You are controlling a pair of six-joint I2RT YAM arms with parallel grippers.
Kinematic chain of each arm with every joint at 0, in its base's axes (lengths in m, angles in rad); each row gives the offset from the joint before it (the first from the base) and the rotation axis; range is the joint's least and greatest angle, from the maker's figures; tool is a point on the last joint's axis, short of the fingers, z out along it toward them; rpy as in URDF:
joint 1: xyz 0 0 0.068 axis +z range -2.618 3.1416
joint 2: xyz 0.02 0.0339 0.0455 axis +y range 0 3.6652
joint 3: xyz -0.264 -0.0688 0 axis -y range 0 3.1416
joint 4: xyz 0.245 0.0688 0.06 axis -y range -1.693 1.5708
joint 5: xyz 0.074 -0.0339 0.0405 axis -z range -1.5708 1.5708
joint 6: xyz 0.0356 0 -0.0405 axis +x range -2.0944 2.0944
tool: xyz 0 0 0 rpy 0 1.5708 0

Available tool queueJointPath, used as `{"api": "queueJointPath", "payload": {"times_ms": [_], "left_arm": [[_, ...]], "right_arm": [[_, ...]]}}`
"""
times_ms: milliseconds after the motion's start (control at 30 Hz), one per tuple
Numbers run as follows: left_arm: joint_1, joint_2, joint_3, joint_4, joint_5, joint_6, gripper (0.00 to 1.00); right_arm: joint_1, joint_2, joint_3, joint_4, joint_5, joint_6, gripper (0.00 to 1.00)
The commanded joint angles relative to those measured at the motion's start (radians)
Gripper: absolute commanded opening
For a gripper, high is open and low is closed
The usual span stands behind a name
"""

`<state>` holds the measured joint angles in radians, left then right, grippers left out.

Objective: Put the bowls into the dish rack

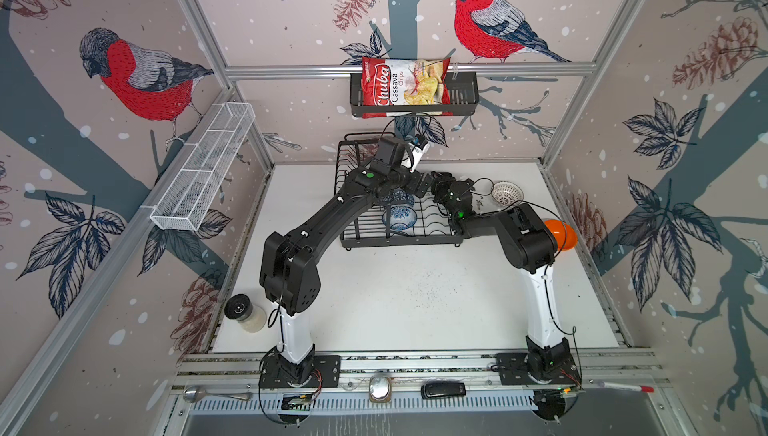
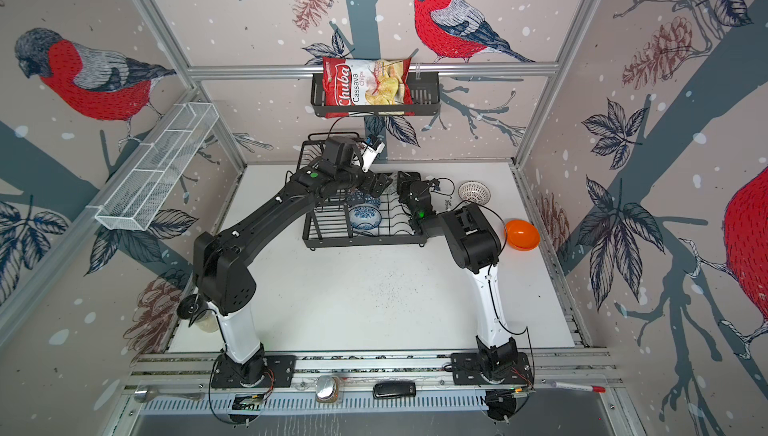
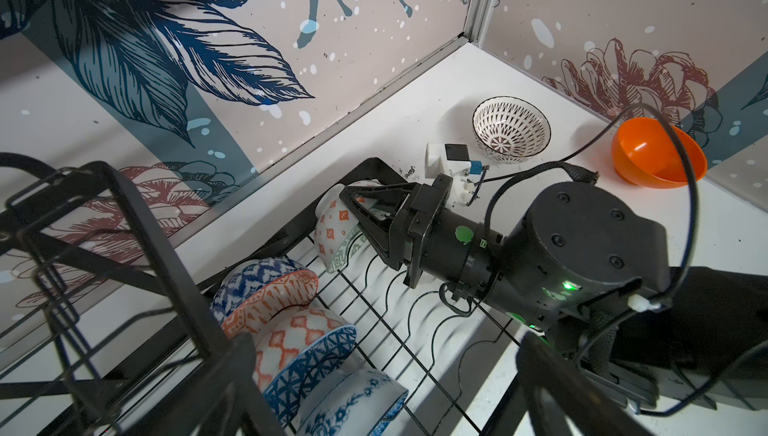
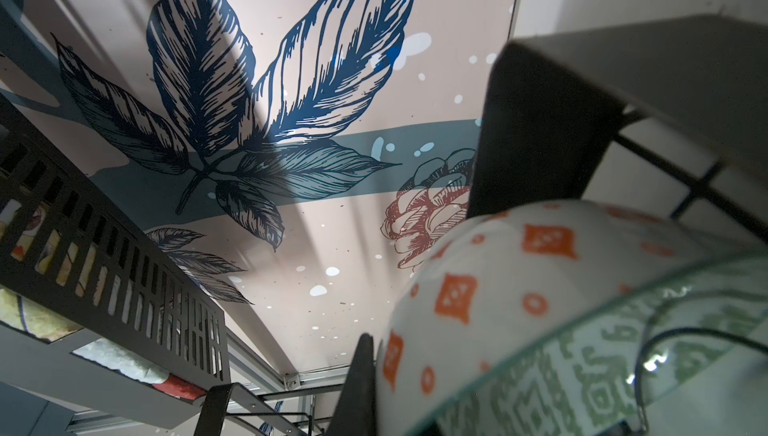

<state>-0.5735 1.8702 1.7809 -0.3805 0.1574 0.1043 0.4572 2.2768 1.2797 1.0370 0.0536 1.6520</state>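
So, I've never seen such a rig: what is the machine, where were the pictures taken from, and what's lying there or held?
Two robot arms stand at the front of a white table. Two pictures look down from overhead; the other two come from a camera on each wrist. At the back stands a black wire dish rack holding four patterned bowls. The right end effector is shut on the orange-white one at the rack's far corner. The left end effector is open and empty. A white lattice bowl and an orange bowl sit on the table.
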Motion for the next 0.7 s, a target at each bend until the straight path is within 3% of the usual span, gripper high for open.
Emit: {"api": "queueJointPath", "payload": {"times_ms": [0, 667], "left_arm": [[0.008, -0.001, 0.000, -0.036, -0.026, -0.020, 0.98], [0.017, -0.008, 0.004, -0.035, -0.022, -0.028, 0.98]], "right_arm": [[0.004, -0.009, -0.003, -0.099, -0.020, 0.007, 0.03], [0.005, -0.034, 0.007, -0.195, -0.032, 0.002, 0.15]]}}
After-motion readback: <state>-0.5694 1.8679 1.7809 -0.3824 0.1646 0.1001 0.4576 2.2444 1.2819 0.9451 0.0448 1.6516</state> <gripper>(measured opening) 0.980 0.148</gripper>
